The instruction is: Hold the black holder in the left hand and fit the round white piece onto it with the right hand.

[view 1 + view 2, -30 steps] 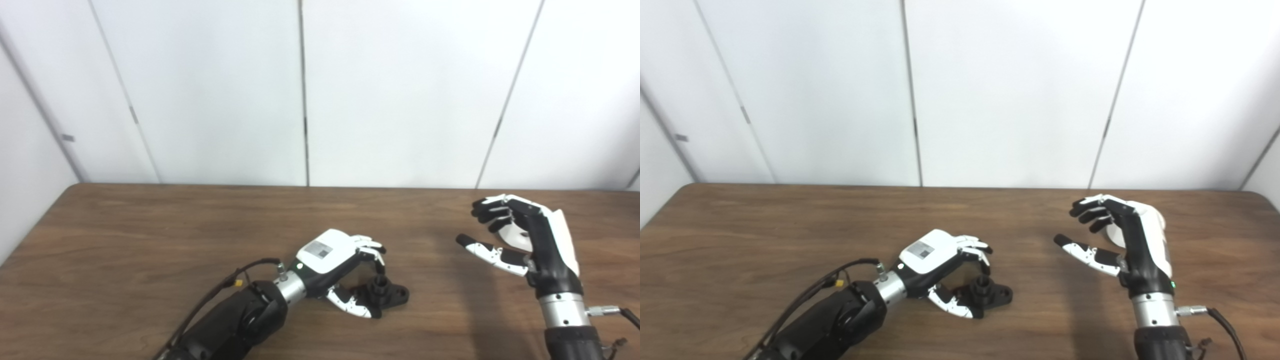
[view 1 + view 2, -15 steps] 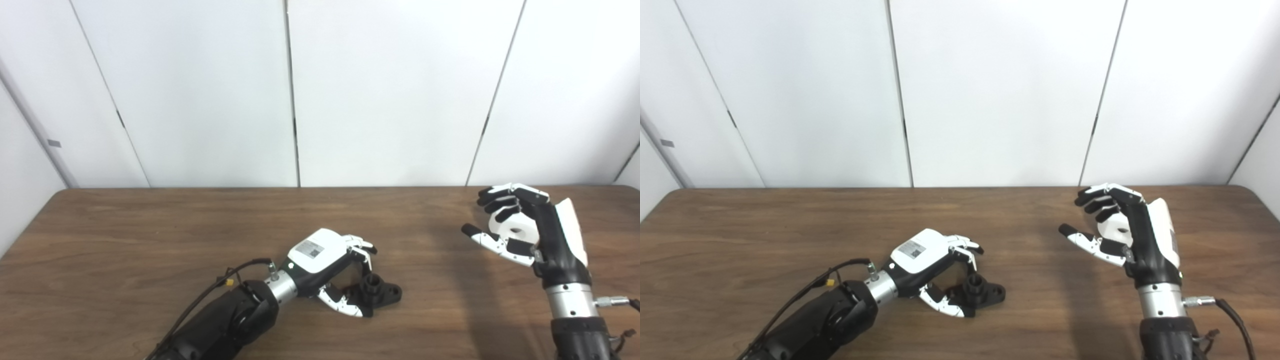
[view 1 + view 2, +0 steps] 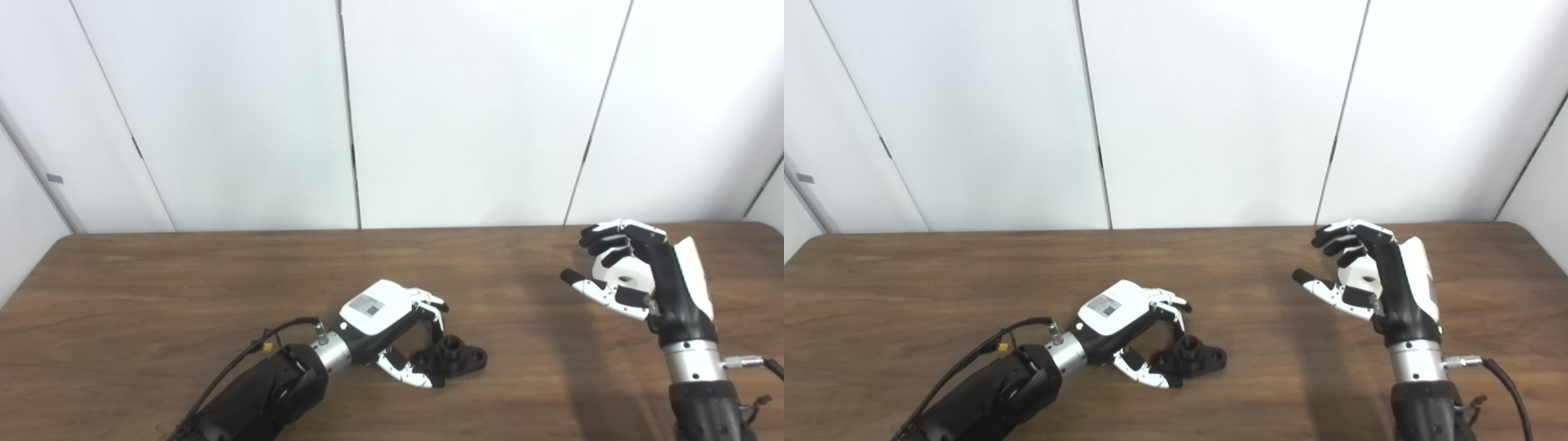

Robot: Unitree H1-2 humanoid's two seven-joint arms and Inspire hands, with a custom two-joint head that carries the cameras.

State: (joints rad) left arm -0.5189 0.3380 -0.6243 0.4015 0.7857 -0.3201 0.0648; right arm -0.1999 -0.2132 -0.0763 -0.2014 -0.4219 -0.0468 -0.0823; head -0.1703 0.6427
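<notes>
The black holder (image 3: 458,359) lies on the wooden table (image 3: 184,288) near the middle front, with a short round post standing up on it. My left hand (image 3: 386,315) is closed around its left end, fingers curled over the top and thumb in front. My right hand (image 3: 658,278) is raised above the table at the right. It holds nothing, its fingers curled and the thumb stretched out to the left. The round white piece (image 3: 621,274), a ring with a hole, lies on the table behind it. The white piece is well to the right of the holder. The holder (image 3: 1193,359) and the white piece (image 3: 1358,274) also show in the right eye view.
White wall panels (image 3: 465,110) stand right behind the table's far edge. The table's right edge (image 3: 1540,251) is close to my right hand. A cable (image 3: 263,352) runs along my left forearm.
The camera has swung to the right. My right hand has risen a little from the table. My left hand stays on the holder.
</notes>
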